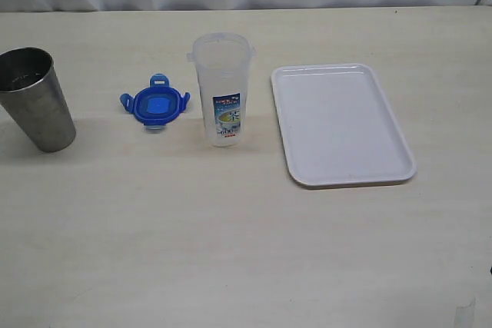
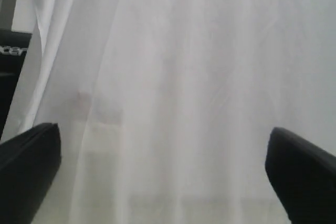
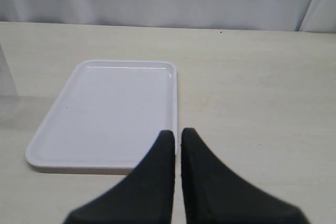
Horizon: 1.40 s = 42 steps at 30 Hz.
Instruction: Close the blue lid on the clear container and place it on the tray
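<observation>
Exterior view gives me part of the table [image 1: 231,251]. A tall clear container [image 1: 221,90] stands upright near the middle, its mouth uncovered and its blue-and-white label turned toward the camera. The blue lid [image 1: 155,105] sits on a small clear container just to the left of the tall container, close to it but not touching, with its snap flaps spread outward. Farther left, well apart from the lid, a tapered steel cup [image 1: 34,97] stands on the table. To the right of the tall container lies the tray [image 1: 342,124], flat on the table, near the container but apart from it, its white floor facing up. In the left wrist view my left gripper [image 2: 163,135] is released: its two dark fingers [image 2: 29,166] sit far apart at opposite sides of the picture, and between them I see a white curtain [image 2: 184,77]. In the right wrist view my right gripper [image 3: 177,132] is clenched, its two dark fingers drawn together with a thin slit between them. Their tips line up with one corner of the tray, and I cannot tell how high above the table they are.
</observation>
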### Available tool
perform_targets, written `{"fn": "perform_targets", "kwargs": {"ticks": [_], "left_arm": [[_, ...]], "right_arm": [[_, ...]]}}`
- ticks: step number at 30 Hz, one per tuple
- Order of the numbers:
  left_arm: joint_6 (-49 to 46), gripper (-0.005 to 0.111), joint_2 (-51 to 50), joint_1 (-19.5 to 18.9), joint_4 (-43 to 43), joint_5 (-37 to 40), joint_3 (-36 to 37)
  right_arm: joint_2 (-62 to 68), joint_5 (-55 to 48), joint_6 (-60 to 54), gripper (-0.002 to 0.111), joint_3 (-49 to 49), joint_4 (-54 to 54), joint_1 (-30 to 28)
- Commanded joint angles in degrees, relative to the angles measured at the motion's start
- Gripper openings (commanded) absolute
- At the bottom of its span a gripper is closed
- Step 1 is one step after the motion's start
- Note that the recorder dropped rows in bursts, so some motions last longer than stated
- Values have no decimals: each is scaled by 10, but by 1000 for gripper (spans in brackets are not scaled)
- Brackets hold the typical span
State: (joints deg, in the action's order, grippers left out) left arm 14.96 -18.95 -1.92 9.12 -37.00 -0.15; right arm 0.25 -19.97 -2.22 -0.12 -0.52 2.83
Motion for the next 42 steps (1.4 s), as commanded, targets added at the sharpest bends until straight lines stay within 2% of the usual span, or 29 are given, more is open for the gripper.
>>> {"fn": "perform_targets", "kwargs": {"ticks": [1,8,17,27,42], "left_arm": [[-1,102,-89,0,9,-35,-2],[-48,102,-302,0,23,-126,-2],[-74,102,-562,0,23,-328,-2],[-84,102,-727,0,22,-330,-49],[-104,102,-834,0,12,-330,-114]], "right_arm": [[-3,2,0,4,1,-2,-3],[-3,2,0,4,1,-2,-3],[-3,2,0,4,1,-2,-3],[-3,2,0,4,1,-2,-3],[-3,2,0,4,1,-2,-3]]}}
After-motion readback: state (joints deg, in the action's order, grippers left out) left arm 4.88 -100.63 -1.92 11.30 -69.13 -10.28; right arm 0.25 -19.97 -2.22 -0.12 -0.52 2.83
